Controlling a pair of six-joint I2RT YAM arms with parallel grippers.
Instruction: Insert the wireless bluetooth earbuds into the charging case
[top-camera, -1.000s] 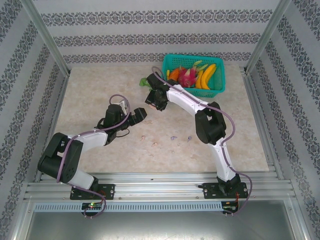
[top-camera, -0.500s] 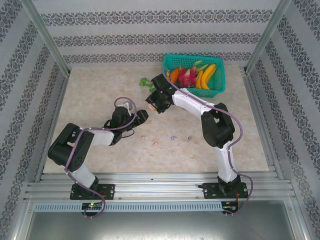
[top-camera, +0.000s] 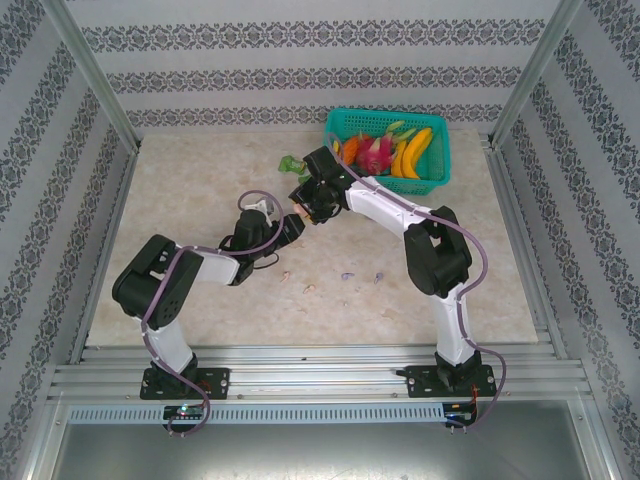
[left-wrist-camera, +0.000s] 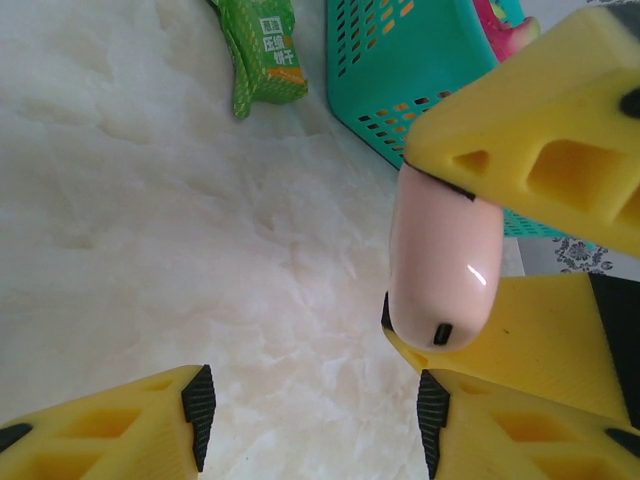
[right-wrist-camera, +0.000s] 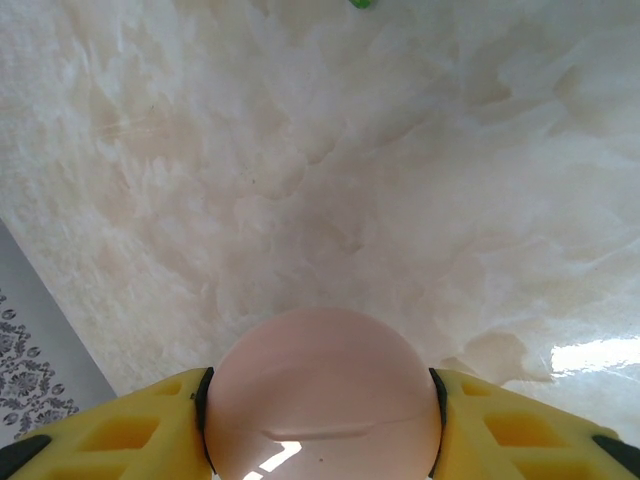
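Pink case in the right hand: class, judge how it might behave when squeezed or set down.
Probably slippery: the case has a glossy shell with a bright highlight, and the right hand pinches only its curved sides. Likely stiff, since it shows no dent under the grip. Set down on its rounded edge, it may roll or tip.

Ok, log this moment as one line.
right gripper: shut on pink charging case | left gripper: open, empty | earbuds: loose on table
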